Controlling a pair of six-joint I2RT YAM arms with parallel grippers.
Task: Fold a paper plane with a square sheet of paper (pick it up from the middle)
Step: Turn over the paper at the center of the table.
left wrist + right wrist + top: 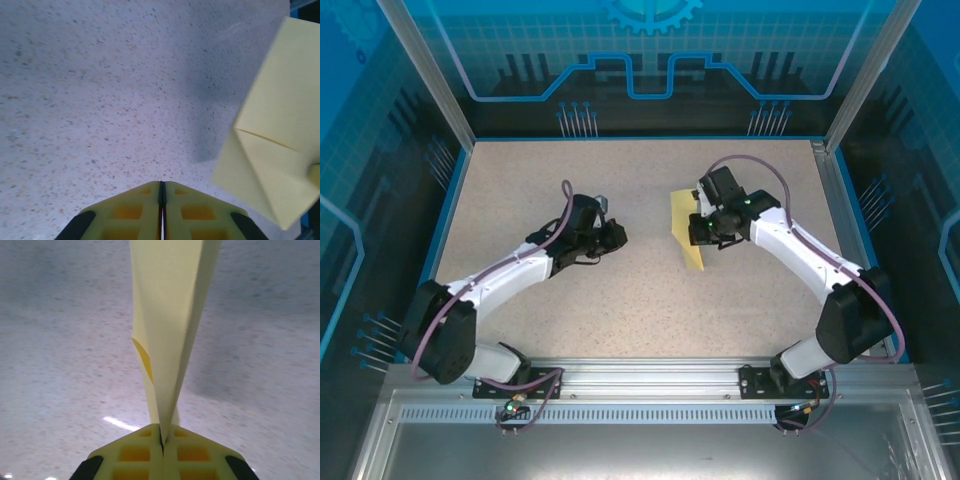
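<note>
The yellow sheet of paper (pixel 684 230) is folded into a narrow, creased, pointed shape and hangs on edge just above the speckled table, right of centre. My right gripper (pixel 699 232) is shut on its lower fold. In the right wrist view the paper (pixel 170 325) rises straight out of the closed right gripper (pixel 162 434). My left gripper (pixel 619 234) hovers a short way to the paper's left and is apart from it. In the left wrist view the left gripper (pixel 162 189) is shut on nothing, and the folded paper (pixel 275 150) shows a diagonal crease at the right.
The beige speckled table (pixel 620 190) is ringed by blue panel walls (pixel 640 60), with metal posts (pixel 425 70) at the back corners. An aluminium rail (pixel 640 375) carrying both arm bases runs along the near edge.
</note>
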